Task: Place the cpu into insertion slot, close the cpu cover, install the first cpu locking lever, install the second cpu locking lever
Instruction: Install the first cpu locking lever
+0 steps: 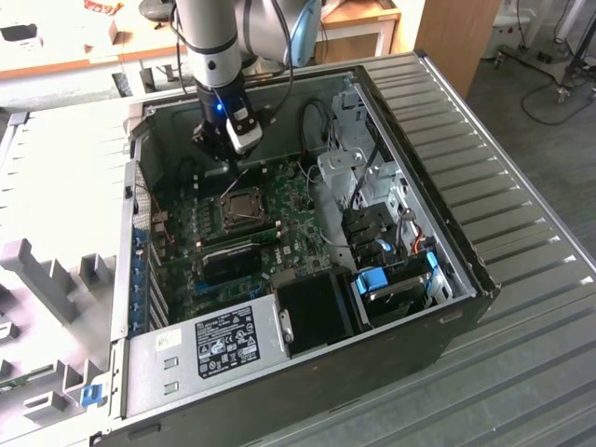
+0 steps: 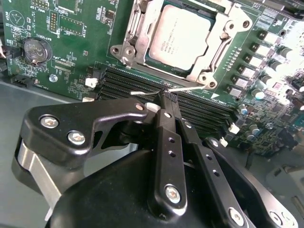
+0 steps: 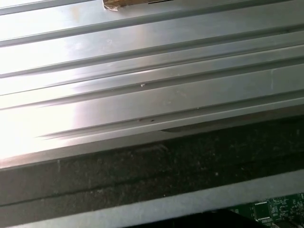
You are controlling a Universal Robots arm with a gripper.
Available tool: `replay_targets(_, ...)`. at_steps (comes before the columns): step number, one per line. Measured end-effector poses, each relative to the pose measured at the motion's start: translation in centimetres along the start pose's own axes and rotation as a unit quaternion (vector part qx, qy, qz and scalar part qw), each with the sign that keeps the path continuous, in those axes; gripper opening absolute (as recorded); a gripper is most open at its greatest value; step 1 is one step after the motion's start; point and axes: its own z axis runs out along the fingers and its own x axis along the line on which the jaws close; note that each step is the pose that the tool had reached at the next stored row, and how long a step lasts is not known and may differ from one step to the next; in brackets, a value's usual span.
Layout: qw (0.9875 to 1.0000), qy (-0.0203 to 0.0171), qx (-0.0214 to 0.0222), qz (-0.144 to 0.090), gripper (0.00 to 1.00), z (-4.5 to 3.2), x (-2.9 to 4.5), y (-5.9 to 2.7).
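Second wrist view: gripper (image 2: 167, 97) fingers pressed shut, tips on the thin wire locking lever (image 2: 142, 93) — probably to drive it down. Beyond it, cpu (image 2: 179, 35) sits under the closed cpu cover (image 2: 223, 38). Exterior view — insertion slot (image 1: 244, 207) just left of centre.

An open black computer case (image 1: 391, 358) lies on a ribbed metal table (image 1: 531, 186). A green motherboard (image 1: 296, 216) covers its floor. A grey power supply (image 1: 209, 340) fills the near corner toward the exterior view's left. A silver drive cage (image 1: 358, 172) and a blue-tabbed drive bay (image 1: 377, 279) stand toward its right. In the second wrist view, a coin battery (image 2: 34, 50) and long black memory slots (image 2: 123, 83) sit on the board.
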Motion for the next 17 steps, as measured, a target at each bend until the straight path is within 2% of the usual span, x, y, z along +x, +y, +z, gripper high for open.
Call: replay_targets(17, 1.0000, 0.0000, 0.0000, 0.000, 0.10, 0.60, -0.41, 0.14)
